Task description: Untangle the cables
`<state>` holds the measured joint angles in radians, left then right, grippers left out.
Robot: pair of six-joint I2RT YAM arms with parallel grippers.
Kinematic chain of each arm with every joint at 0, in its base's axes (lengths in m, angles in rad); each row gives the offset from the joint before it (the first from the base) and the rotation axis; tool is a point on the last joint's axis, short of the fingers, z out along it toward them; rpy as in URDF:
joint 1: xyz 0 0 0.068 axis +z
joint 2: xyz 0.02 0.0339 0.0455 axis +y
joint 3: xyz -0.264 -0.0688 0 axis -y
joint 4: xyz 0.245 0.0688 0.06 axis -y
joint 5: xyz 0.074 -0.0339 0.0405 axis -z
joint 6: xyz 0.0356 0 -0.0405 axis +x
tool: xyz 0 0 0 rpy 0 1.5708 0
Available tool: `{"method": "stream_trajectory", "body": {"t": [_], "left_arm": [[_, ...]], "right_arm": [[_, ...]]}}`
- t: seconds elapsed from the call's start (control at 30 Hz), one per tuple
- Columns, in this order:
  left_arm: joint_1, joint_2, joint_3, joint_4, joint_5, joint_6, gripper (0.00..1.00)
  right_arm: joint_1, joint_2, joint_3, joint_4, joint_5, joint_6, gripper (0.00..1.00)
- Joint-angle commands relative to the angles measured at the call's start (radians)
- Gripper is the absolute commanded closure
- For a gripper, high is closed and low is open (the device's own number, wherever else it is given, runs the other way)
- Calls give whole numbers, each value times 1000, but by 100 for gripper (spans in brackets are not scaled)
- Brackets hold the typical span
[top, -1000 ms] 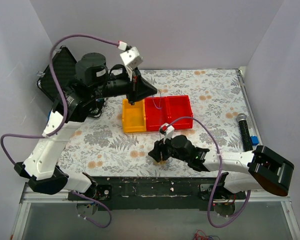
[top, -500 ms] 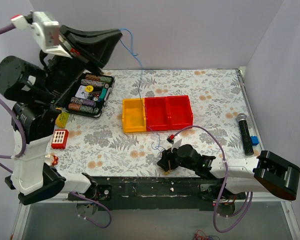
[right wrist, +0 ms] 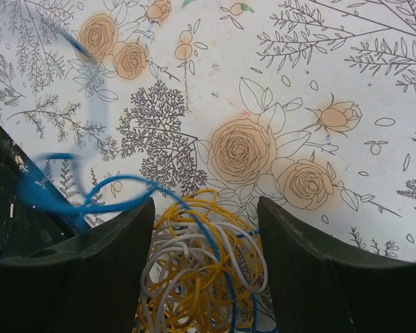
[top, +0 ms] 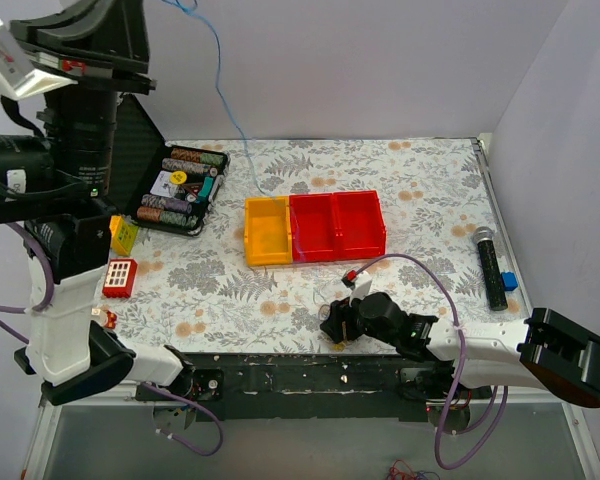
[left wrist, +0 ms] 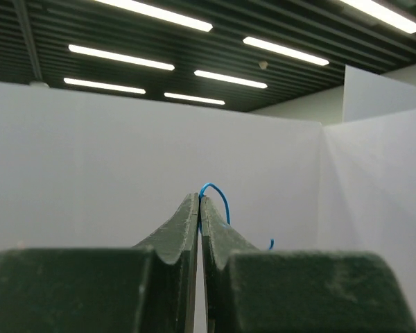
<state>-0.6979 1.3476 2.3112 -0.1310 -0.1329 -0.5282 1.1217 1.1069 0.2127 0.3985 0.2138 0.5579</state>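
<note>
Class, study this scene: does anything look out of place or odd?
Yes: one blue cable is strung through the air, pinched in the shut left pincer high above the table, while the yellow-and-white tangle lies inside the open right pincer.

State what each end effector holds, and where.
Left end effector: blue cable, pinched near its end. Right end effector: open around the tangle, which is between its fingers.

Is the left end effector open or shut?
Shut: the left end effector has its fingers pressed together, pinching the blue cable.
</note>
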Motion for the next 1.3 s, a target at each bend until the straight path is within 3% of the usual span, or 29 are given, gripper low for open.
{"method": "stream_trajectory", "body": {"t": [0.0,0.3,0.5,0.73,1.27], "left_arm": [[-5,-24,31,223,-65,167,100],[-3,-116,-191,139,-43,139,100],[-3,-202,-479,137,-59,117,100],[-3,-263,-705,168,-105,112,100],[-5,-211,-834,215,-105,116,100]], "right_arm": [[4,-9,-30,-49,42,16,30],[4,-24,-16,-84,70,19,39],[4,-74,-9,-90,73,13,43],[4,-145,-7,-131,79,5,45],[6,-269,-65,-171,124,39,45]]}}
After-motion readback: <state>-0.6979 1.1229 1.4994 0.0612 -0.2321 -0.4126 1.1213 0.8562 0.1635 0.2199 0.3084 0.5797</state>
